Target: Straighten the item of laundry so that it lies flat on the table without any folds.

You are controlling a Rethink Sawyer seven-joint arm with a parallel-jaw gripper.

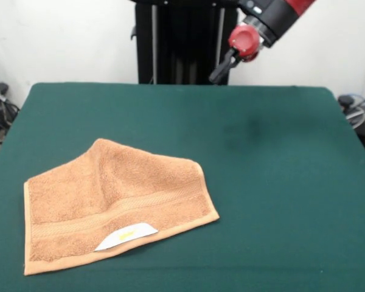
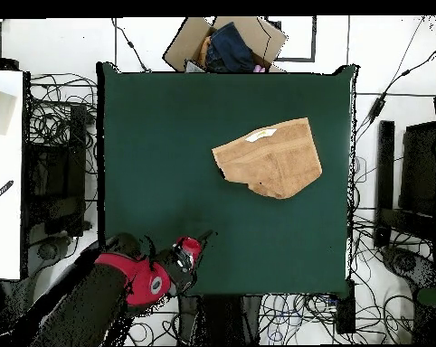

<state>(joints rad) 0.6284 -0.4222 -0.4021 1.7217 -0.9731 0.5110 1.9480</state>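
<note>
While folded over itself on table [image 1: 280,182]: towel [image 1: 118,201], label [image 1: 126,236] part-tucked under fold; gripper [image 1: 222,68] well apart, far edge, spread indiscernible.

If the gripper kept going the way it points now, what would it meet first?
Probably bare table. The gripper hangs over the far edge, angled down toward that strip of green cloth. The towel lies well clear of that line, though depth is hard to judge.
</note>
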